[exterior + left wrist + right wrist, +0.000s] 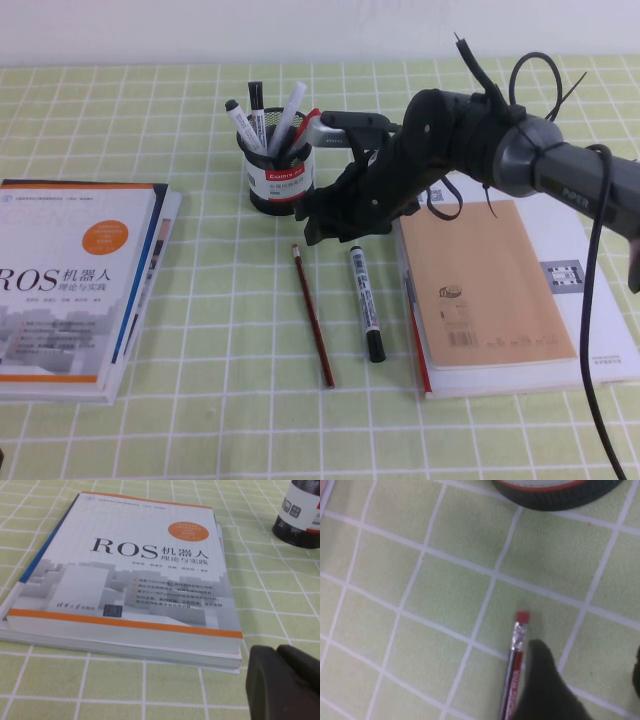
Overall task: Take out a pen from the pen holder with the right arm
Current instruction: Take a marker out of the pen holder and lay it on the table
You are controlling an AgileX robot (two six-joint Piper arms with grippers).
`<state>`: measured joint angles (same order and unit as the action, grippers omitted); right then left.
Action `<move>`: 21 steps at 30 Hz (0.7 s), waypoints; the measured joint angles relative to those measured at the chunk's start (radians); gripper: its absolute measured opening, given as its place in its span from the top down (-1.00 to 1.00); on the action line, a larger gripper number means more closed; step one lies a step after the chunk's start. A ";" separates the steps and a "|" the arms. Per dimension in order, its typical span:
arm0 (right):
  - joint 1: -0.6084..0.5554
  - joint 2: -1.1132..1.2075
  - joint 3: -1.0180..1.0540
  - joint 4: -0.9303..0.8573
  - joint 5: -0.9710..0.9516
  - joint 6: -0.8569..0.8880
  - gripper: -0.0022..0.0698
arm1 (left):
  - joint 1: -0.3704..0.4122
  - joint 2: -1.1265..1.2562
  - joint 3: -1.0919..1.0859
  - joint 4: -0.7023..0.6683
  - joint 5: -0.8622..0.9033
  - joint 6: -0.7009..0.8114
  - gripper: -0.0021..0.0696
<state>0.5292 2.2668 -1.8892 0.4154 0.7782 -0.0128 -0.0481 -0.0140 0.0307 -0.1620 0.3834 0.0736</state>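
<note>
A black mesh pen holder (280, 175) with a red and white label stands at the back centre and holds several pens. In front of it a black marker (367, 303) and a red pencil (313, 315) lie flat on the cloth. My right gripper (335, 225) hangs low just in front of the holder, above the far ends of both. In the right wrist view it (587, 655) is open, with bare cloth between its fingers (545, 685) and the pencil's eraser end (521, 617) beside one finger. My left gripper (282, 685) sits shut near the book's corner.
A thick ROS textbook (70, 285) lies at the left, on top of a second book. A brown notebook (490, 280) on a white book lies at the right, close to the marker. The table is covered in a green checked cloth (230, 400).
</note>
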 joint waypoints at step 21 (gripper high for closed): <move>0.050 -0.759 0.743 -0.130 -0.176 -0.003 0.96 | 0.000 0.000 0.000 0.000 0.000 0.000 0.96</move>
<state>0.5792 1.5075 -1.1459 0.2855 0.6017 -0.0158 -0.0481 -0.0140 0.0307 -0.1620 0.3834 0.0736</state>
